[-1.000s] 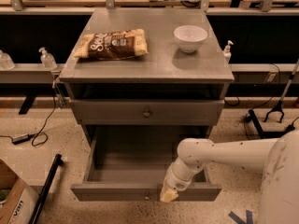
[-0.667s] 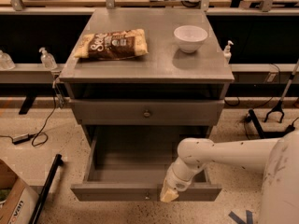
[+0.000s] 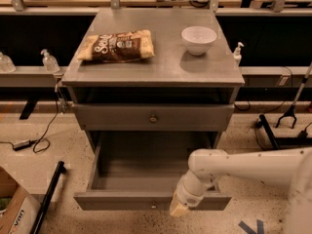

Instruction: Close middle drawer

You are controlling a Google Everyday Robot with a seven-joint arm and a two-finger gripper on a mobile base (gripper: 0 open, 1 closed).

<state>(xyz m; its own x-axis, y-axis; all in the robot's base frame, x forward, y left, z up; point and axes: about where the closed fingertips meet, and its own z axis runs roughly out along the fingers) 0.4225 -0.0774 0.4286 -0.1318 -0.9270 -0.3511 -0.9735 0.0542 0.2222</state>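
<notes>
At the front of the cabinet, low down, my fingers (image 3: 179,209) sit just in front of the front panel of the middle drawer (image 3: 117,201), just right of its small brass knob (image 3: 153,205). Whether they are open or closed I cannot tell; I see only one pale tip at the end of my arm. Over the last second my arm has shifted a little back and to the right. The drawer stands as far out as it did, its grey box wide open below the taller-fronted drawer (image 3: 112,117), which is shut. I take that to mean contact is not yet made and the push has not begun. The whole travel is left, so the next move is a steady, straight shove inward, keeping the panel square.
</notes>
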